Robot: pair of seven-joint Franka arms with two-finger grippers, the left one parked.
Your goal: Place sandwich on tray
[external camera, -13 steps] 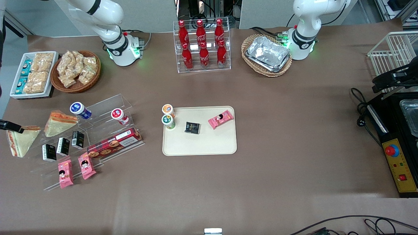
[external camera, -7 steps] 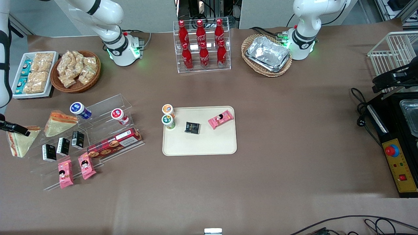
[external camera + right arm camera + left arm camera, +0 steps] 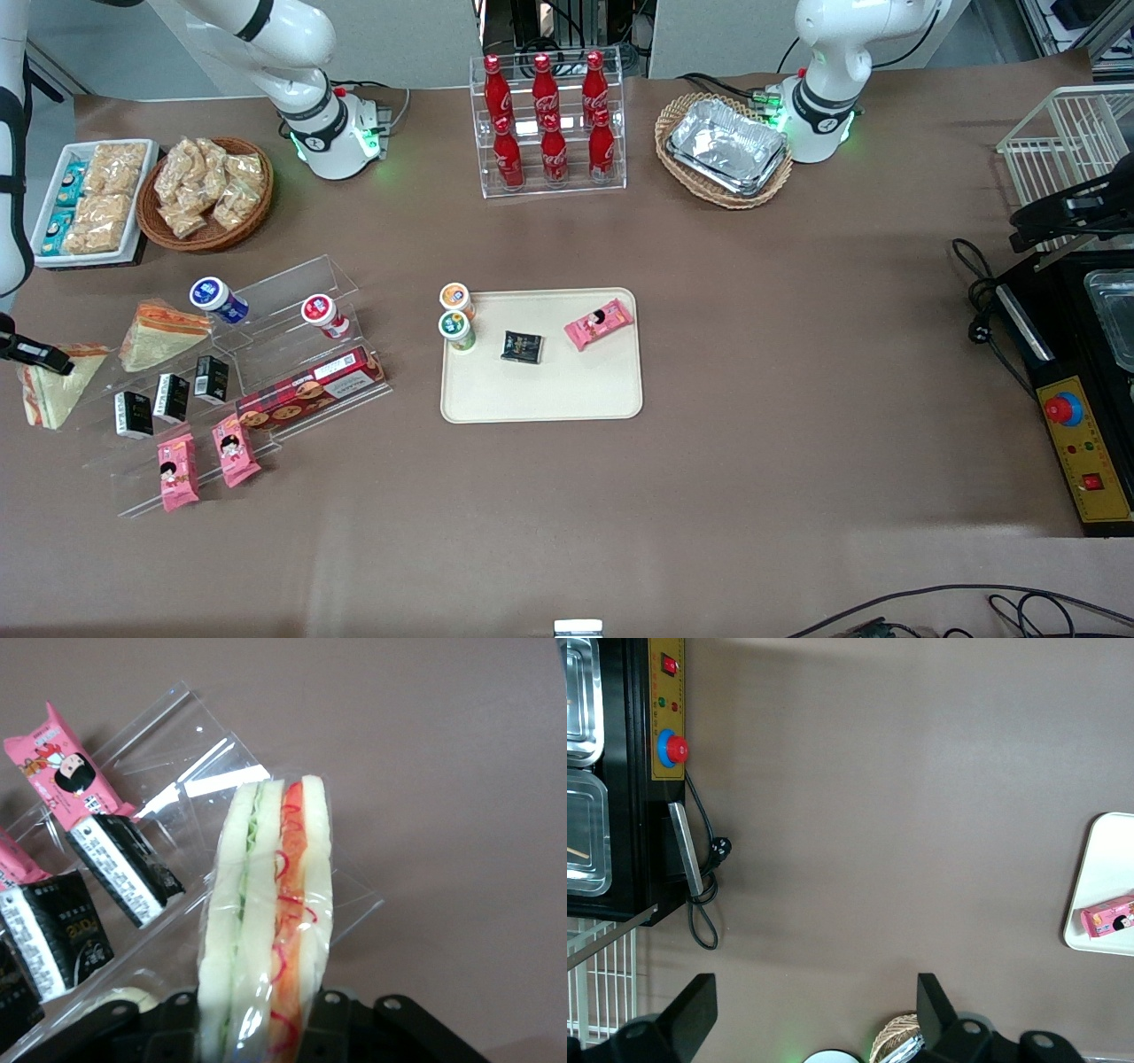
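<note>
The sandwich [image 3: 49, 390] is gripped edge-on between the jaws of the gripper [image 3: 35, 356] at the working arm's end of the desk [image 3: 797, 354], beside the clear acrylic stand [image 3: 266, 354]. In the wrist view the sandwich [image 3: 266, 930] is seen with its long axis running straight out from the gripper [image 3: 266, 1028], orange-red filling showing along the edge. The tray [image 3: 576, 394] lies well apart, mid-desk.

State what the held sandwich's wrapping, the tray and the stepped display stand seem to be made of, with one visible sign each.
The gripper, shut on the sandwich at the working arm's end of the table: clear glossy plastic film, creased.
Tray: probably matte cream moulded plastic, rounded corners.
Display stand: likely clear acrylic; the table shows through.
</note>
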